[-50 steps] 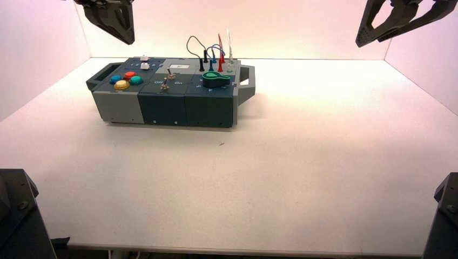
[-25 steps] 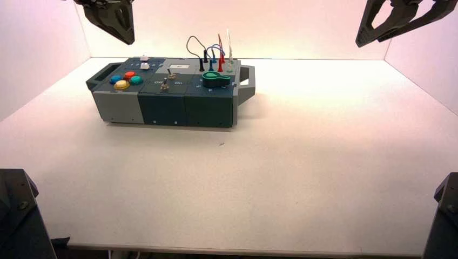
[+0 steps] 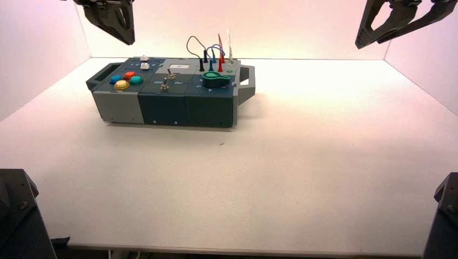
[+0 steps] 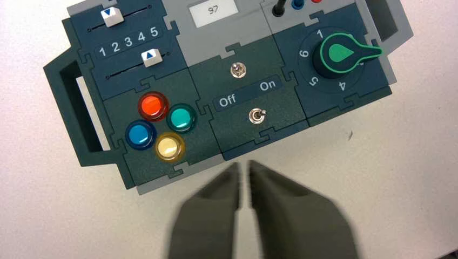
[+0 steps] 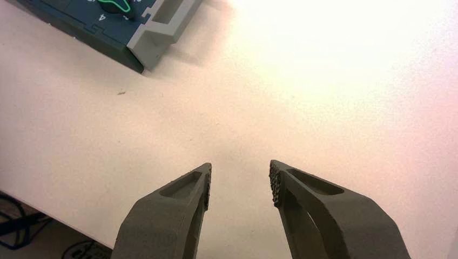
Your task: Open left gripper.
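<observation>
Nearest the camera the bench [image 3: 302,178] lies bare, which leaves both arms free room to work. Farther back, on the left half, stands the box [image 3: 167,105], its long side facing the robot and a handle at each end.

In the left wrist view its top reads plainly: four round buttons, red [image 4: 153,106], green [image 4: 181,118], blue [image 4: 140,134] and yellow [image 4: 169,147], sit in a cluster at the box's left end; two toggle switches [image 4: 257,116] stand in the middle by the lettering "Off" and "On"; a green knob [image 4: 341,54] sits at the right end; wires [image 3: 213,54] rise from the far right corner.

The left gripper [image 4: 244,178] hangs high above the far left of the bench, over the box's near edge, looking straight down. Its jaws are nearly closed, with only a thin slit between them, and they hold nothing. It touches no part of the box, so parting the jaws here should disturb nothing; that step looks not yet done.

The right gripper [image 5: 240,181] waits high at the far right, well apart from the box, over bare bench. Its jaws stand spread with a clear gap and hold nothing.
</observation>
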Controlling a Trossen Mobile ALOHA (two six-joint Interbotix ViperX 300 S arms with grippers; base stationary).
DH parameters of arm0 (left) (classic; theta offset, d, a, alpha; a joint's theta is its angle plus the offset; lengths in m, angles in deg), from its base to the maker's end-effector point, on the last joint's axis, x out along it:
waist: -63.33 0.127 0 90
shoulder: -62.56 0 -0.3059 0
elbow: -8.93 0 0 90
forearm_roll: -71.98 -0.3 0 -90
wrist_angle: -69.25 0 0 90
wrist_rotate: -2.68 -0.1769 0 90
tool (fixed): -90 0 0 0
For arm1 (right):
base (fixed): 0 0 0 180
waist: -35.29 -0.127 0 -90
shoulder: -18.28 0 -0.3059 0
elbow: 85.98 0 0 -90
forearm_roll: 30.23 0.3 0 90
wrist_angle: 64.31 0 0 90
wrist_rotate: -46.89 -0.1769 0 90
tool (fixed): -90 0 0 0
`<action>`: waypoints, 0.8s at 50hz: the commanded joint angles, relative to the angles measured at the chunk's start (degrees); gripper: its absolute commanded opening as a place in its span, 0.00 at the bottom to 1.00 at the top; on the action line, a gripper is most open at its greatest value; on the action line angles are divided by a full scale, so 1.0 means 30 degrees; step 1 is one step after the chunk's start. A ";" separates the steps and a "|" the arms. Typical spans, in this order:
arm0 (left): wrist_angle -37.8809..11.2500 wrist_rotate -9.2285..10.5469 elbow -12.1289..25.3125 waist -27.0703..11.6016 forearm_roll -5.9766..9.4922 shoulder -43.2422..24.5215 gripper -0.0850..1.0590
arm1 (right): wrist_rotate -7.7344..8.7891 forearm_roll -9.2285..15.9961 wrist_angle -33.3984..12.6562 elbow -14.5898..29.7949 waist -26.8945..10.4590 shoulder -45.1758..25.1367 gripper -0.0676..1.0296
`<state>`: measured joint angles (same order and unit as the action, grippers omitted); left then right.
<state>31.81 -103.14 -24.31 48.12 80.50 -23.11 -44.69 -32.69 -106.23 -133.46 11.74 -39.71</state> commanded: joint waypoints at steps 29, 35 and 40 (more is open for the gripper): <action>0.0381 -0.0117 0.0645 -0.0029 -0.0088 -0.0117 0.89 | -0.0029 0.0059 0.0029 0.0234 -0.0117 0.0000 0.58; 0.0352 -0.0117 0.0674 -0.0029 -0.0088 -0.0117 0.87 | -0.0029 0.0059 0.0029 0.0264 -0.0117 0.0000 0.58; 0.0352 -0.0117 0.0674 -0.0029 -0.0088 -0.0117 0.86 | -0.0059 0.0059 0.0029 0.0264 -0.0117 0.0000 0.58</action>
<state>32.60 -103.23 -24.05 48.12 80.33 -24.43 -44.60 -32.69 -106.32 -133.46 11.56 -39.71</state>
